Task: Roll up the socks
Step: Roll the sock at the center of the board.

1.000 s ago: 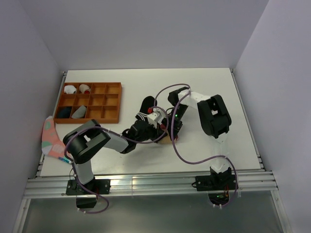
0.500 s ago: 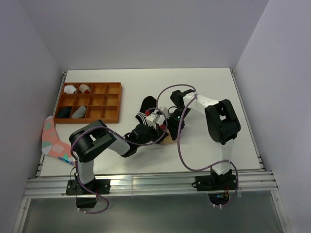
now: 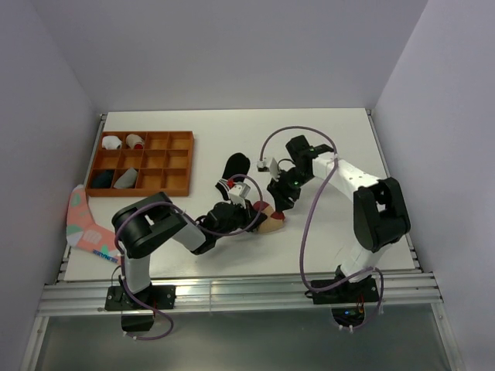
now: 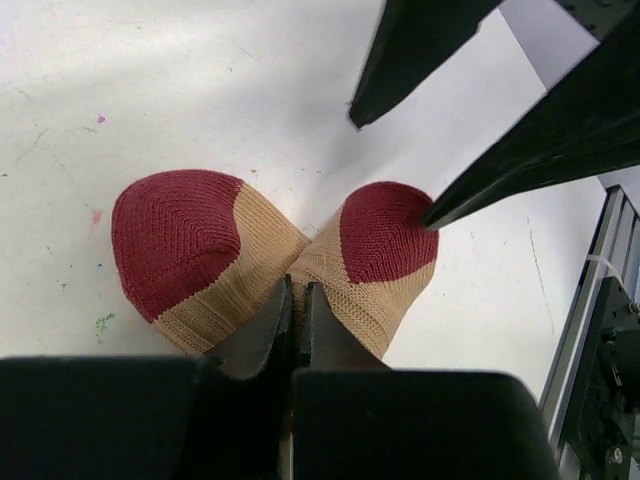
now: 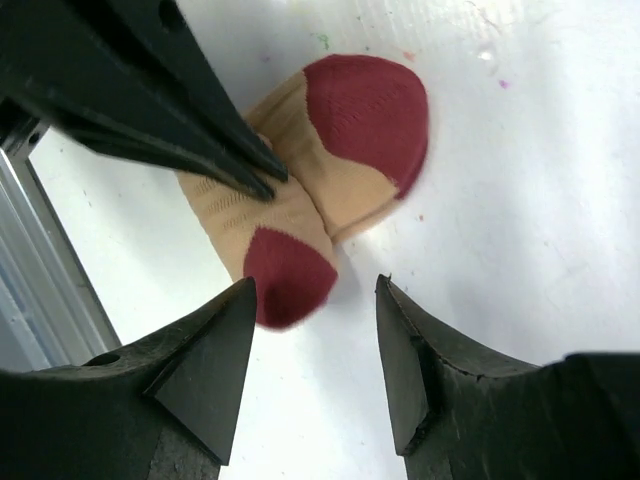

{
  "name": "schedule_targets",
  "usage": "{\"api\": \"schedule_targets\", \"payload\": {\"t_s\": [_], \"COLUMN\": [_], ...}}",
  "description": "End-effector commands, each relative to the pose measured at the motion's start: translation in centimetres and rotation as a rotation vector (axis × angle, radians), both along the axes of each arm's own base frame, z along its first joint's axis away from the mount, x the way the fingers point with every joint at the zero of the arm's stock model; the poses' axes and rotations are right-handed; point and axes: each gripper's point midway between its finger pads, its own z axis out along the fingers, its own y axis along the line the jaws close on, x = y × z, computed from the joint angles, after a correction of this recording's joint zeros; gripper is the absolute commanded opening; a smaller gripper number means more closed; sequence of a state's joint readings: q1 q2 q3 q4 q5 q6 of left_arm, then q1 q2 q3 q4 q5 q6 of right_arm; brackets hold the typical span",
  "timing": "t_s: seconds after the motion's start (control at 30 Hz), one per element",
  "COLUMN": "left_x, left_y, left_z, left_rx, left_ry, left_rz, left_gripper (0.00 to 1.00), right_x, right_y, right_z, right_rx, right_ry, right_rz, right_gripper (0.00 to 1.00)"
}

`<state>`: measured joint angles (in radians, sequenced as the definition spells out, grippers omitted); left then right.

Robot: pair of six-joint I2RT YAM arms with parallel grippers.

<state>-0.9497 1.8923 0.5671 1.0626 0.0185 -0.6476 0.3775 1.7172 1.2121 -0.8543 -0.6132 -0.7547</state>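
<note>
Three socks lie outside the tray, and none reads as a finished roll. Just right of the brown wooden divided tray (image 3: 190, 164), the black short sock with a white-striped cuff (image 3: 234, 167) lies flat on the white table (image 3: 332, 139). It is apart from both arms, so I judge its rolling not yet begun.

Further right of the tray and nearer the arm bases, the tan sock with maroon toe and heel (image 3: 271, 219) is doubled over into a loose bundle, its two maroon ends side by side. That looks like a fold or a first turn, with tightening and tucking left to do.

The left gripper (image 4: 297, 300) comes at it from the tray side. Its fingers are pressed together with their tips in the crease between the two lobes, seemingly nipping a thin pleat of the tan knit.

Furthest right of the tray, the right gripper (image 5: 315, 285) hangs above the bundle with its fingers spread wide and nothing between them. The nearer maroon end sits below the gap; whether a fingertip brushes it I cannot tell.
</note>
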Motion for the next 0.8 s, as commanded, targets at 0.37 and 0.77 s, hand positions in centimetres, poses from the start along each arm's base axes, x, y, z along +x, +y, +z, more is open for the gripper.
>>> {"api": "schedule_targets", "payload": {"t_s": [0.37, 0.77], "left_x": [-5.3, -6.1], "left_y": [5.9, 6.0], "left_z": [-11.9, -13.0], "left_rx": [0.314, 0.335], "left_ry": [0.32, 0.384], "left_rz": [0.033, 0.025], "left_gripper": [0.0, 0.0], "right_x": [-1.0, -3.3], "right_y": [-3.4, -2.5], "right_z": [1.9, 1.2], "right_rx": [0.079, 0.101], "right_ry": [-0.43, -0.676], "right_rz": [0.071, 0.198], "right_gripper": [0.63, 0.72]}}
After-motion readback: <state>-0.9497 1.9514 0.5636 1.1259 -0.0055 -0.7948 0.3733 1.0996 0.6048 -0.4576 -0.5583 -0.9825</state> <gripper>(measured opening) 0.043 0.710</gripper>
